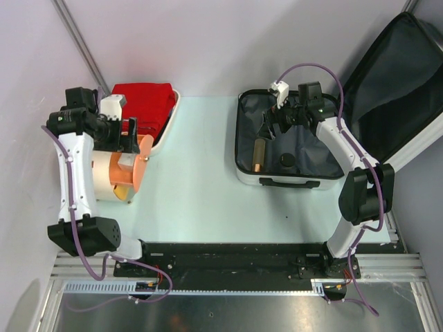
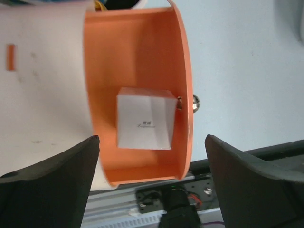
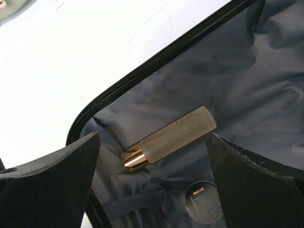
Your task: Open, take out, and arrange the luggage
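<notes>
The luggage [image 1: 277,181] lies open at the right of the table, its lid [image 1: 394,90] leaning back to the upper right. On its dark lining [image 3: 228,71] rest a frosted bottle with a gold cap [image 3: 171,137] [image 1: 260,153] and a black round disc [image 3: 204,206] [image 1: 286,160]. My right gripper [image 1: 271,128] [image 3: 153,137] hovers open over the bottle, one finger on each side, not touching it. At the left, my left gripper [image 1: 131,142] [image 2: 152,142] is open beside the orange end [image 2: 142,57] of a cream cylinder [image 1: 114,173], holding nothing.
A small white box [image 2: 145,118] sits inside the cylinder's orange end. A cream tub [image 1: 168,121] holding red fabric [image 1: 144,104] stands at the back left. A black rail [image 1: 235,252] runs along the near edge. Walls close in on the left and right.
</notes>
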### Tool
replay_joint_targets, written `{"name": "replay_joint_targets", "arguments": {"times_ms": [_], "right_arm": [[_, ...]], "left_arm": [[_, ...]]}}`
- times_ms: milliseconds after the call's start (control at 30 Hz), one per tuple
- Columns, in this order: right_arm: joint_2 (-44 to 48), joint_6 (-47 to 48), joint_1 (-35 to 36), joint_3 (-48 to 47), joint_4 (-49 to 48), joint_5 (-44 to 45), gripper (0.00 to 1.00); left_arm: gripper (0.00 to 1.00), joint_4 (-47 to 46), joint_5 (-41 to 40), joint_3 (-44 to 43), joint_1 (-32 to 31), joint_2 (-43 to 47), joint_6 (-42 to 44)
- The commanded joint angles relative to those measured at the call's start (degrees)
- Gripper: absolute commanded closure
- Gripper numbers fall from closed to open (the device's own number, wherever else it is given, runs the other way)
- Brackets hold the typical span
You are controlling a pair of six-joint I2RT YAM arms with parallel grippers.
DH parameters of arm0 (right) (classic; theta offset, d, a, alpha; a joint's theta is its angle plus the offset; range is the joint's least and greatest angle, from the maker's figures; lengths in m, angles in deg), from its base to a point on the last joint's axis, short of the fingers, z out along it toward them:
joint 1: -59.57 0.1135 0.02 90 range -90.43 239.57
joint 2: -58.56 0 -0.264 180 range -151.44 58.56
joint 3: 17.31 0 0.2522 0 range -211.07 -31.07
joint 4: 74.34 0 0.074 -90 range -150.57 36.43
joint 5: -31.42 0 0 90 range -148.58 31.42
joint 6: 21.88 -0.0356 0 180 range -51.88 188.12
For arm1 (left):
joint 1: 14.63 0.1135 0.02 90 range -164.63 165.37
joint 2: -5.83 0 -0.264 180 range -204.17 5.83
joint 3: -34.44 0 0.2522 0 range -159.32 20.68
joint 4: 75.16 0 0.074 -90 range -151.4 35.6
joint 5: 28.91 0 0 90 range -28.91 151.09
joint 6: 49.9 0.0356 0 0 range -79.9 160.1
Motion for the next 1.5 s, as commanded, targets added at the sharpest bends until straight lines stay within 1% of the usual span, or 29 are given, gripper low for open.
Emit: {"name": "replay_joint_targets", "arguments": {"times_ms": [0, 67, 100, 133, 200, 233, 267, 300, 333, 367, 433, 467, 533, 567, 667, 733, 767, 800, 867, 1000, 1133, 1267, 1333, 1400, 1467], "right_arm": [[0.77, -0.06, -0.16, -1.96, -0.85, -0.77, 0.02], [0.69, -0.15, -0.16, -2.05, -0.76, -0.94, 0.02], [0.69, -0.15, -0.16, -2.05, -0.76, -0.94, 0.02], [0.51, -0.15, -0.16, -2.05, -0.85, -1.03, 0.02], [0.51, -0.24, -0.25, -2.05, -0.76, -1.03, 0.02], [0.6, -0.24, -0.16, -2.05, -0.76, -0.94, 0.02], [0.51, -0.24, -0.16, -2.05, -0.76, -1.03, 0.02], [0.51, -0.24, -0.07, -2.05, -0.76, -0.86, 0.02], [0.51, -0.24, -0.07, -1.96, -0.76, -0.85, 0.02], [0.6, -0.24, -0.07, -1.96, -0.85, -0.85, 0.02], [0.6, -0.24, -0.16, -1.79, -0.76, -0.77, 0.02], [0.77, -0.24, -0.25, -1.61, -0.93, -0.77, 0.02], [0.77, -0.33, -0.16, -1.52, -0.93, -0.68, 0.02], [0.69, -0.33, -0.16, -1.52, -0.93, -0.68, 0.02], [0.95, -0.24, -0.16, -1.44, -0.93, -0.42, 0.02], [1.04, -0.24, -0.34, -1.09, -1.02, -0.41, 0.02], [1.13, -0.24, -0.34, -1.0, -1.02, -0.41, 0.02], [1.3, -0.24, -0.34, -0.82, -1.11, -0.41, 0.02], [1.48, -0.15, -0.42, -0.38, -1.11, -0.33, 0.02], [1.83, -0.15, -0.77, 0.06, -1.2, -0.24, 0.02], [1.92, -0.24, -0.95, 0.32, -1.29, -0.24, 0.02], [1.83, -0.33, -0.95, 0.41, -1.46, -0.24, 0.02], [2.0, -0.24, -1.04, 0.41, -1.46, -0.24, 0.02], [2.0, -0.24, -1.04, 0.5, -1.38, -0.24, 0.02], [2.09, -0.24, -1.21, 0.67, -1.38, -0.15, 0.02]], "left_arm": [[0.0, -1.05, -1.12, -6.68, -0.21, 0.17, -1.4], [0.0, -0.87, -0.33, -9.84, -0.21, -0.01, -0.61], [0.02, -0.79, 1.32, -10.81, -0.21, 0.08, -0.26], [0.09, -0.79, 2.91, -12.56, -0.47, 0.17, 0.79], [0.17, -0.61, 6.77, -13.19, -2.66, 1.13, 2.46], [0.23, -0.61, 7.22, -12.5, -4.24, 1.66, 4.12], [0.26, -0.52, 7.14, -11.71, -8.25, 2.18, 4.83], [0.3, -0.61, 6.62, -10.57, -10.3, 3.06, 5.45], [0.38, -0.61, 6.09, -7.95, -11.8, 3.24, 5.72], [0.42, -0.52, 5.83, -6.7, -14.77, 3.24, 5.55], [0.5, -0.61, 5.04, -3.54, -16.29, 2.37, 5.02], [0.52, -0.61, 4.07, -2.57, -17.86, 2.02, 4.84], [0.53, -0.87, 0.75, -0.19, -19.71, 0.52, 5.01], [0.52, -1.13, -0.93, 0.6, -21.37, 0.08, 4.93], [0.52, -3.94, -6.38, 2.8, -22.71, -1.06, 3.53], [0.52, -4.65, -9.37, 3.68, -22.71, -1.94, 3.17], [0.52, -5.09, -13.3, 3.94, -22.62, -2.38, 3.08], [0.52, -5.27, -14.47, 4.81, -22.62, -2.64, 3.52], [0.52, -5.97, -20.08, 5.7, -22.1, -3.0, 4.13], [0.52, -7.11, -25.36, 7.1, -20.52, -3.35, 7.47], [0.5, -8.87, -28.8, 7.72, -17.8, -3.52, 10.63], [0.5, -13.34, -31.26, 9.3, -14.98, -3.79, 14.76], [0.49, -13.79, -30.74, 9.31, -13.14, -4.4, 16.88], [0.49, -14.14, -30.65, 9.22, -12.6, -4.84, 19.06], [0.5, -14.06, -28.38, 8.69, -12.51, -4.58, 20.22]]}}
